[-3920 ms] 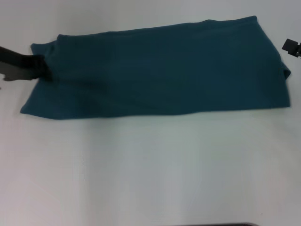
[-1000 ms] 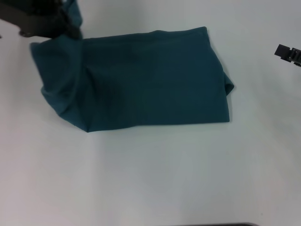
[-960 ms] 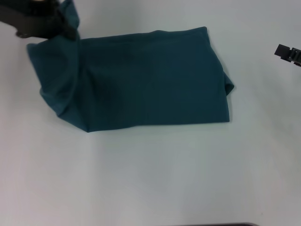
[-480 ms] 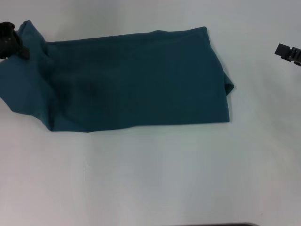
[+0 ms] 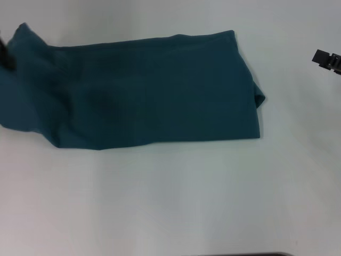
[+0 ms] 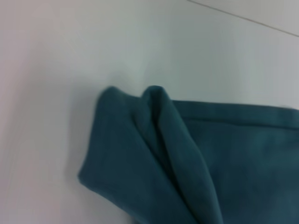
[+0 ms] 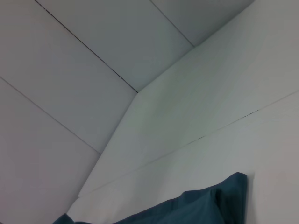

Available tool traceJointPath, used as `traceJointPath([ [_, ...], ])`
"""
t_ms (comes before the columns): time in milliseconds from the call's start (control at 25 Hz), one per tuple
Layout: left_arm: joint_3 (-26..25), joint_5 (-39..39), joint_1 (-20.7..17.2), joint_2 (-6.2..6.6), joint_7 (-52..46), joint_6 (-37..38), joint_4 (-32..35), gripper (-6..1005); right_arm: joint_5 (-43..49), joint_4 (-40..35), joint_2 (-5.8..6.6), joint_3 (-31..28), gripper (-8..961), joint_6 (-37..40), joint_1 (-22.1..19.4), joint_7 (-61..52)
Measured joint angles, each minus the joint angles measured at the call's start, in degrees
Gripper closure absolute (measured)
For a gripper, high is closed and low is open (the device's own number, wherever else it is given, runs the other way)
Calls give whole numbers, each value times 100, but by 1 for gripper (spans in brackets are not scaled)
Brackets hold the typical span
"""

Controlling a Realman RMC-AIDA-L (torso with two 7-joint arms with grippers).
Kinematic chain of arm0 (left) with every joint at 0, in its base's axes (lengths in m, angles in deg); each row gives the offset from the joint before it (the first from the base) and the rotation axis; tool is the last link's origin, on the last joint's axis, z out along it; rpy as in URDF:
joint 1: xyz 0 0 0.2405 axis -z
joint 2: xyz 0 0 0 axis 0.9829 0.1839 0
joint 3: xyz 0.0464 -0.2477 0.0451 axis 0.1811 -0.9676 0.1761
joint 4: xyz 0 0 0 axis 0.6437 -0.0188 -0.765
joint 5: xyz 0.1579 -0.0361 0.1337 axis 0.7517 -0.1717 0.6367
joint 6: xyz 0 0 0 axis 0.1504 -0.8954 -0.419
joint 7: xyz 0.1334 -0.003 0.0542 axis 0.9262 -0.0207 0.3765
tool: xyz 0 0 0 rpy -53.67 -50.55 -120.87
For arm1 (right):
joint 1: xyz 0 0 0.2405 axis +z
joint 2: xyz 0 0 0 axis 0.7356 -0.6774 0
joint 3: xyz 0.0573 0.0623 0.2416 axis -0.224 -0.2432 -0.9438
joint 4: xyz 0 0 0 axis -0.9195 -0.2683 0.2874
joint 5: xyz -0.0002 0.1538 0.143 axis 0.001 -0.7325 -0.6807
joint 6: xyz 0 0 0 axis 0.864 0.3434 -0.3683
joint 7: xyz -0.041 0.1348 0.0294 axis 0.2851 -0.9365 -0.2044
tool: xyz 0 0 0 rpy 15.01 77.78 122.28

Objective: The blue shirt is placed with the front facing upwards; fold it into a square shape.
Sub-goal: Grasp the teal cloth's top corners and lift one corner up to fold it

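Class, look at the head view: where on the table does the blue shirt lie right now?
The blue shirt lies across the far left half of the white table, its left end in the left gripper; the right gripper stays apart.

Not much robot showing: right gripper [image 5: 327, 61] is a black blocky ridged chunk at 3 o'clock, left gripper [image 5: 4, 55] a dark sliver at 9.

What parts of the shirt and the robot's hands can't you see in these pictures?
- The blue shirt: its lettering and neckline are hidden in every view by the folded cloth. Its left end is cut off by the head view's left edge.
- The left gripper: only a dark sliver shows at the head view's left edge, though it grips the cloth.
- The right gripper: only a small dark part shows at the head view's right edge.
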Motion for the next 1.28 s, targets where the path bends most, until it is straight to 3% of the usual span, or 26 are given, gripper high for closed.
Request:
traceJointPath([
  [360,-199,296,-77,-34,26,-30,-43,945,0,0,-17,6,403,60,56,15],
  [600,-249,190,-78,-59,109,-8,-68,945,8,7,-292,313,406,342,578,469],
  [760,-255,-4,-110,-74,179,-27,-58,945,40,144,-541,677,407,335,1072,916],
  [840,-255,-137,-112,-87,233,-31,-51,945,54,317,-611,925,451,198,1372,1036],
  [1160,-271,-569,-84,-48,420,61,-66,945,57,939,-685,2315,625,-1046,2570,631],
  [1280,-278,-826,-59,15,554,96,-73,945,36,1067,-705,2871,862,-1596,2879,507],
])
